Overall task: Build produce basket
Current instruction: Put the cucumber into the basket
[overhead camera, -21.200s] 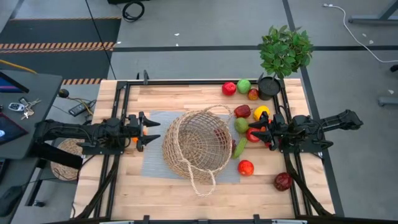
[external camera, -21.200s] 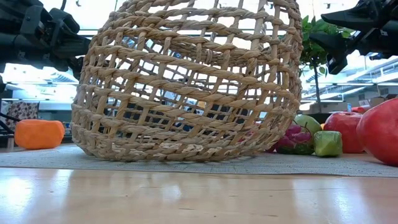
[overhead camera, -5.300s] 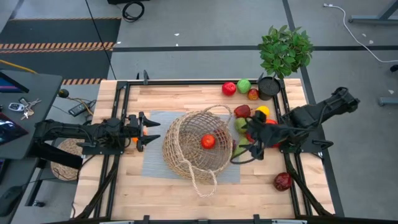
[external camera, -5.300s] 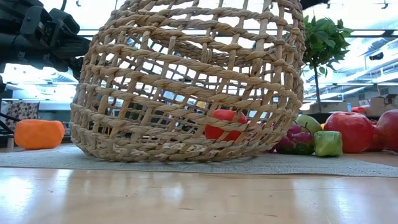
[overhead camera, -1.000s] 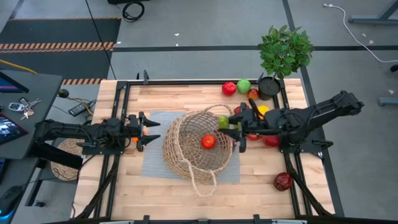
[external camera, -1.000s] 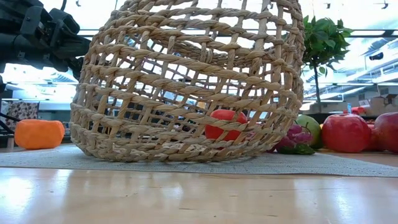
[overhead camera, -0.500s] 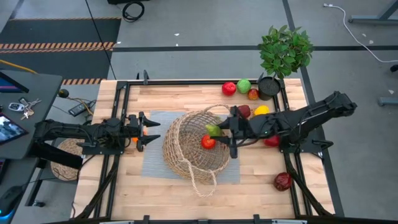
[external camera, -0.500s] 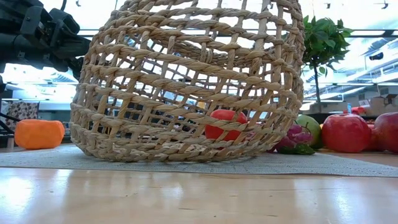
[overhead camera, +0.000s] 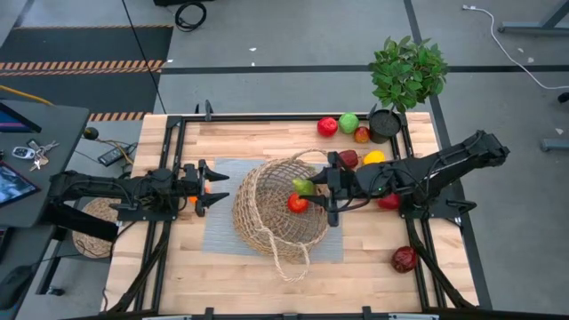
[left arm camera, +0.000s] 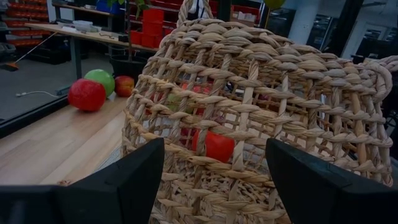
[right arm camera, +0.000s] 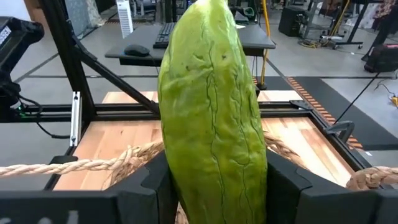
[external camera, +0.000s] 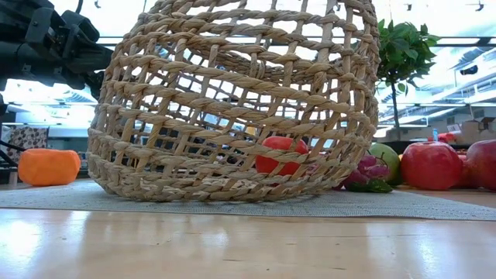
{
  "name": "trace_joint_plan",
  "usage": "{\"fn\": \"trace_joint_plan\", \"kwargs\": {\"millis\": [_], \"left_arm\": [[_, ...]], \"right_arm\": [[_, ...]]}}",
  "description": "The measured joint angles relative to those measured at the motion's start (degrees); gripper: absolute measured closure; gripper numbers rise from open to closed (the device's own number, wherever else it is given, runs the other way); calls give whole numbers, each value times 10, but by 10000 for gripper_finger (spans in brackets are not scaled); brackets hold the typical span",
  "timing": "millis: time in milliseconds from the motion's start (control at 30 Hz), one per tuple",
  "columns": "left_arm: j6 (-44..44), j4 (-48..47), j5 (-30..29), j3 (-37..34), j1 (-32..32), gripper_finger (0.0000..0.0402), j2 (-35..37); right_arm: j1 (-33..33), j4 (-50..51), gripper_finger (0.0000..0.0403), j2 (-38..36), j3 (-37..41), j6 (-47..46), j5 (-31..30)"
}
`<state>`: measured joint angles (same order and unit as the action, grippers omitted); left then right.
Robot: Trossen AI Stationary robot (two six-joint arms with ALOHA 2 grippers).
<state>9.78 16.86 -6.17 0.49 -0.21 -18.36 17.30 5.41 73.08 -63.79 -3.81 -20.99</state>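
No legible text or labels anywhere

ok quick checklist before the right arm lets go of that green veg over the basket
1. Right gripper shut on green vegetable: ok.
2. Vegetable over the basket opening, inside the rim: ok.
3. Red tomato already in the basket, lying just beside the drop spot: ok.
4. Height above the basket floor: high.
5. Left gripper open, waiting outside the basket wall: ok.
6. Basket resting on the grey mat: ok.
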Motion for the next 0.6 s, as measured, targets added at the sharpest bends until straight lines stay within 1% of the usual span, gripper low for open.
{"fn": "trace_joint_plan", "kwargs": {"millis": [167, 600], "left_arm": [[0, 0, 0, 0, 0, 115, 0], [0, 0, 0, 0, 0, 115, 0]], "right_arm": [[0, 6, 229, 0, 0, 33, 33], [-2, 26, 229, 0, 0, 23, 31]]}}
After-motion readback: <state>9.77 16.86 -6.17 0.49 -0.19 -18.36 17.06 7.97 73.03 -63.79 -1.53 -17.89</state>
